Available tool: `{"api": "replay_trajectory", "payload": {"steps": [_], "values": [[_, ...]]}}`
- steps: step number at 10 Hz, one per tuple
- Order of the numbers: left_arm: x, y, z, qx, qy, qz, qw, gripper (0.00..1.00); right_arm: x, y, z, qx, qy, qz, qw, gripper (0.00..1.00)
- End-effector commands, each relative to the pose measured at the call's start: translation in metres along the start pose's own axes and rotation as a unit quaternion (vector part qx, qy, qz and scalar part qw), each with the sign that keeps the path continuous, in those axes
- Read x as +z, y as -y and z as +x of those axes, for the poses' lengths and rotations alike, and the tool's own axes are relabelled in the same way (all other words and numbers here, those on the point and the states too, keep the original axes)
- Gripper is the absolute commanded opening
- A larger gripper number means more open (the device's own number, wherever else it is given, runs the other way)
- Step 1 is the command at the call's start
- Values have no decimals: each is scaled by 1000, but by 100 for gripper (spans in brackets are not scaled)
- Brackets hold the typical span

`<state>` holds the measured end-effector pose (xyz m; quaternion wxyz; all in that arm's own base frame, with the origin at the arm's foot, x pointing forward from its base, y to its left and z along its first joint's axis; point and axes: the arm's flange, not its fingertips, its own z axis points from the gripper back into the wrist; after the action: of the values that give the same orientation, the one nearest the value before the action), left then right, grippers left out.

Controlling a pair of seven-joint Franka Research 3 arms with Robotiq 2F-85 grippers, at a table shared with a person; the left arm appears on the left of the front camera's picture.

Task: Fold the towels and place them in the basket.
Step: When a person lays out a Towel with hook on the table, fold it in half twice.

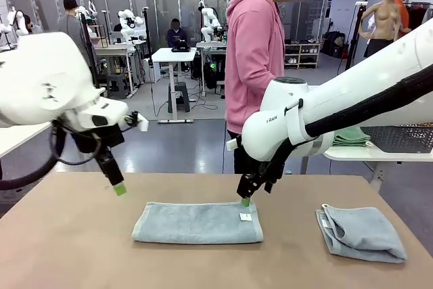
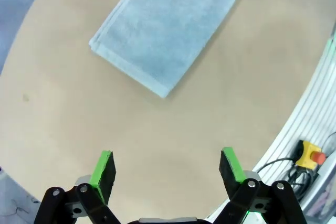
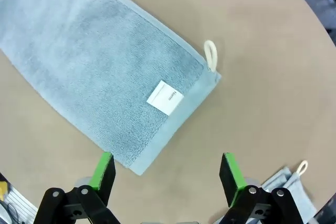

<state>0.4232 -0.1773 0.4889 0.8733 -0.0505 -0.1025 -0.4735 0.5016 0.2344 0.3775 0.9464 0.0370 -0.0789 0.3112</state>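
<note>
The left gripper (image 2: 167, 153) and right gripper (image 3: 167, 156) are held wide open, empty, by 1 folded towel (image 1: 197, 222); a 2nd towel (image 1: 362, 233) is laid rightward, the basket (image 1: 402, 138) beyond, beside green towels (image 1: 352, 136).

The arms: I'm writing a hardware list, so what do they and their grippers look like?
The left arm and right arm are white rounded shells trailing black cables. The left gripper and right gripper are black, two-fingered, with green pads.

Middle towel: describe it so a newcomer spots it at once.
On the brown table lie two grey-blue towels. The middle towel sits just below the open right gripper. It is a long flat rectangle with a white label showing, while the right towel is a smaller, loosely folded bundle.
</note>
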Motion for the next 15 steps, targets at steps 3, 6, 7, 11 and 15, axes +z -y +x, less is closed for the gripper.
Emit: {"api": "replay_trajectory", "payload": {"steps": [3, 6, 7, 11, 15], "values": [[-16, -5, 17, -4, -5, -11, 1000, 100, 0, 0, 0, 0, 0, 0, 1000, 94], [-16, -5, 17, -4, -5, -11, 1000, 100, 0, 0, 0, 0, 0, 0, 1000, 94], [-16, -5, 17, -4, -5, -11, 1000, 100, 0, -1, -1, -1, -4, -1, 1000, 90], [82, 12, -9, -1, -41, -45, 998, 100, -33, -8, -5, -194, 59, 74, 976, 84], [174, 32, -49, 16, -57, -70, 996, 100, -31, -24, -8, -249, 29, -13, 968, 84]]}}
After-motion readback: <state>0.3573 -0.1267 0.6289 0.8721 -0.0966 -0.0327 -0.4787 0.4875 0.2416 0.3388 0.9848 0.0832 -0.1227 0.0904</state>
